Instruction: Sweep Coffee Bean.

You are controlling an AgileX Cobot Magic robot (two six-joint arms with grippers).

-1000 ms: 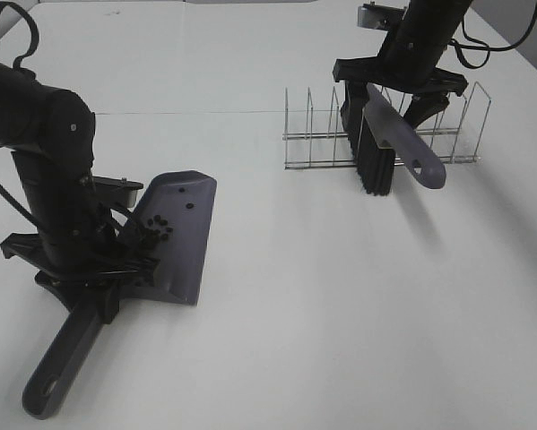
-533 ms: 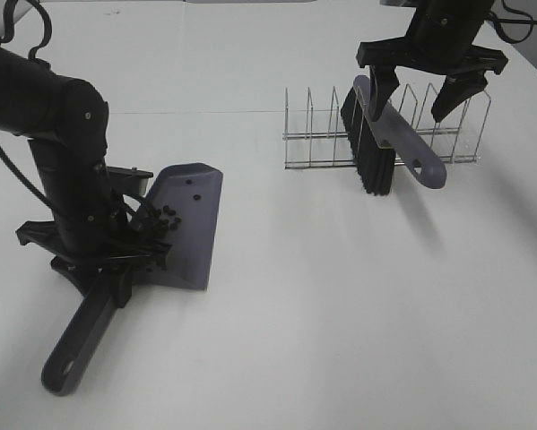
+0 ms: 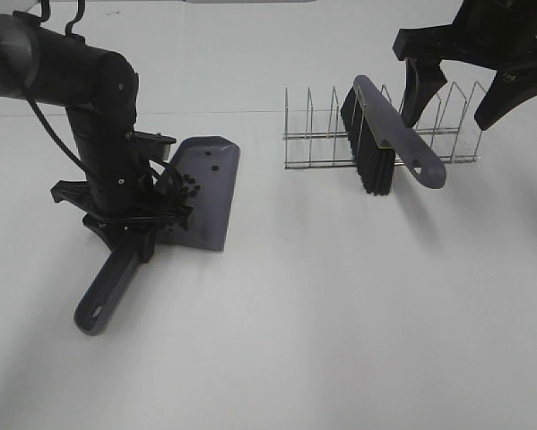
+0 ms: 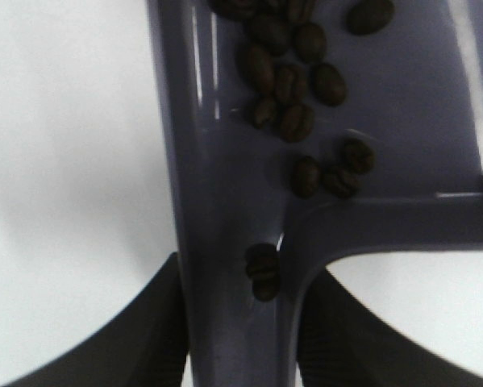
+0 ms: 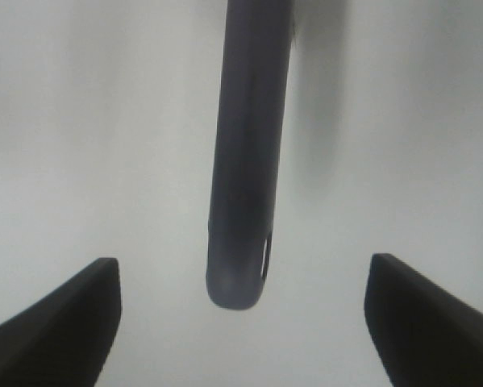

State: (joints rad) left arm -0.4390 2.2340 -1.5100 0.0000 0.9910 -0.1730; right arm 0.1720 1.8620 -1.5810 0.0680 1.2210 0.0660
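The left gripper [image 3: 134, 235] is clamped on the neck of the dustpan [image 3: 205, 193], its dark fingers [image 4: 164, 322] pressing the grey-purple handle from both sides. The coffee beans [image 4: 293, 89] lie in the pan's back corner by that neck, one pair sitting right in the handle's channel; in the high view they show as a dark cluster [image 3: 183, 185] just beside the gripper. No stray beans can be made out on the white table [image 3: 340, 313].

The right gripper [image 3: 472, 85] hangs with its fingers [image 5: 60, 322] spread wide and empty, the brush handle [image 5: 245, 161] below them but untouched. The brush [image 3: 380, 148] leans in the wire rack [image 3: 438, 159], bristles down.

The main risk is probably spillage: should the pan tip toward its open lip or jolt, the loose beans could roll out onto the table. The rack looks light, and the propped brush may slide or topple if nudged.

No brand, label or writing is readable anywhere.
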